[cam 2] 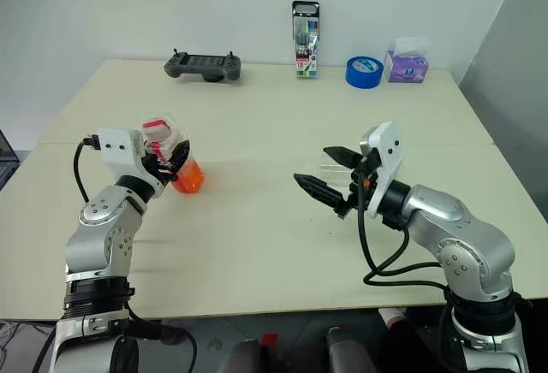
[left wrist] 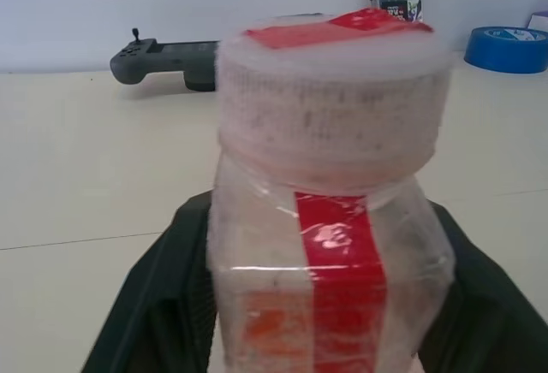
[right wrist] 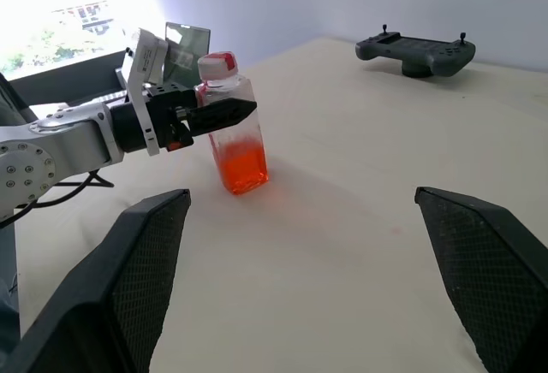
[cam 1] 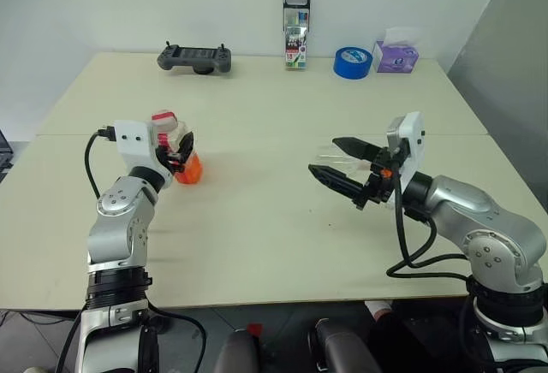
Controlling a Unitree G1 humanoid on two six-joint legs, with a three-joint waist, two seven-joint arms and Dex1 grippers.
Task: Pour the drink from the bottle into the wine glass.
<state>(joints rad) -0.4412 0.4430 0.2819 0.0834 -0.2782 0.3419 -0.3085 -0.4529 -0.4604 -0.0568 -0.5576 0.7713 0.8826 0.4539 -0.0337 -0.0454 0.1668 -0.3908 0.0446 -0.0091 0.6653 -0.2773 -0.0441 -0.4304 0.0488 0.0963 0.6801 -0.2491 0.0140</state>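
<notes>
Left wrist view puts the bottle [left wrist: 330, 219] squarely between our left fingers [left wrist: 150, 304], black pads showing on both flanks of the clear body below the whitish-pink cap [left wrist: 334, 91]. We read the left gripper [cam 1: 180, 157] as closing on the bottle's upper part, just below the cap, level with the red-and-white label, which keeps the cap free. The bottle stands upright on the desk [cam 1: 257, 219], and the orange drink [right wrist: 242, 166] sits low in it, well below the fingers.

Right gripper [cam 1: 342, 169] hangs well apart from the bottle, its fingers [cam 1: 338, 186] spread wide. A faint clear shape lies between and just behind those fingers; we take it for the wine glass [cam 1: 330, 161], though its outline is too faint to say whether the fingers touch it. Our guess is that the right arm goes to the bottle next, to work at its capped top.

Beyond both sets of fingers, along the far edge: a game controller [cam 1: 195, 57], a pen pack [cam 1: 296, 31], blue tape roll [cam 1: 352, 62], tissue box [cam 1: 396, 55]. None bears on the pour.

We judge the grasp nearly made; lifting and carrying toward the glass come after the right arm's work at the cap.
</notes>
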